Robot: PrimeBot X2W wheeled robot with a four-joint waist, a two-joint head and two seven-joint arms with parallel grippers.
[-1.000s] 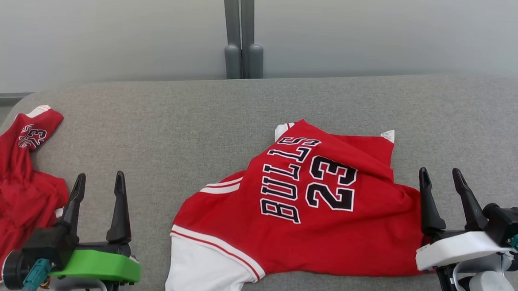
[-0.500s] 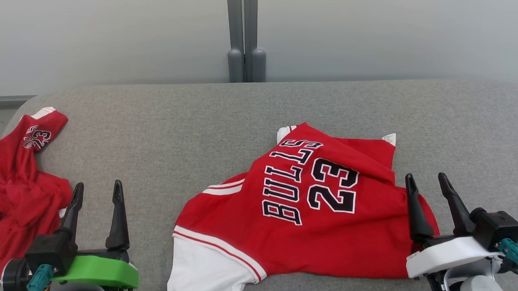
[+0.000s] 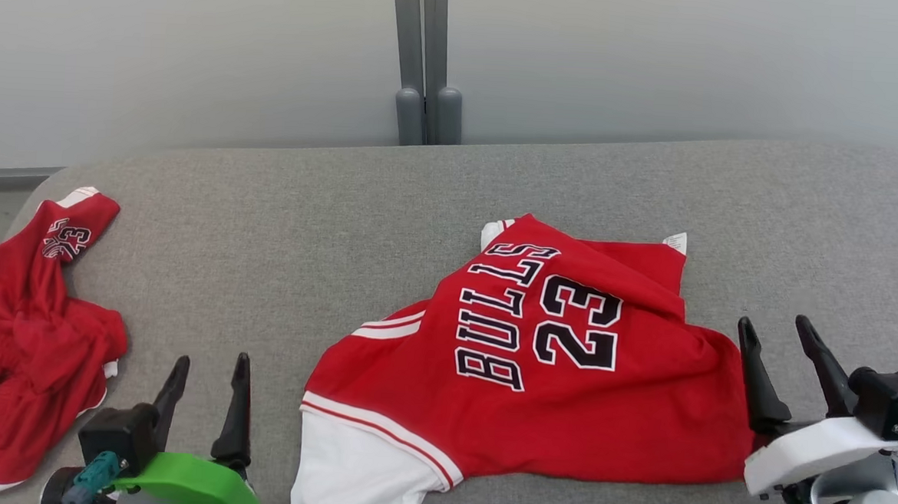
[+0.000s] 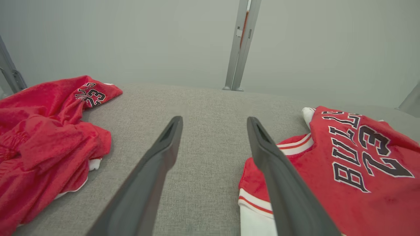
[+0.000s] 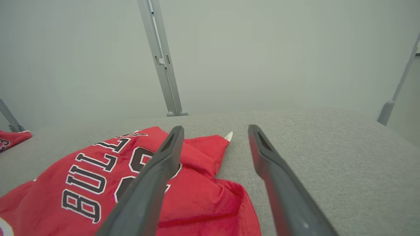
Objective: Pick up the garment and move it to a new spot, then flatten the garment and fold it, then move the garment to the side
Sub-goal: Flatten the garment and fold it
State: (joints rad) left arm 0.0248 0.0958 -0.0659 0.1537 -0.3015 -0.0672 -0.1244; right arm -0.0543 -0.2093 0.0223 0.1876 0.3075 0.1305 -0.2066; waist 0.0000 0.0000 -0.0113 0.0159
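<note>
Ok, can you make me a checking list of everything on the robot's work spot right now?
Surface: grey fabric pad, bare between the clothes.
Job's things: red jersey marked BULLS 23, lying wrinkled in the middle, white part at its near edge.
Clutter: second red garment, crumpled at the left edge.
Hands: left hand open, holding nothing, over the pad; right hand open, holding nothing, beside the jersey's right edge.
Cables: teal plugs at the wrists; nothing loose seen.
Surroundings: pale wall, grey post behind.
</note>
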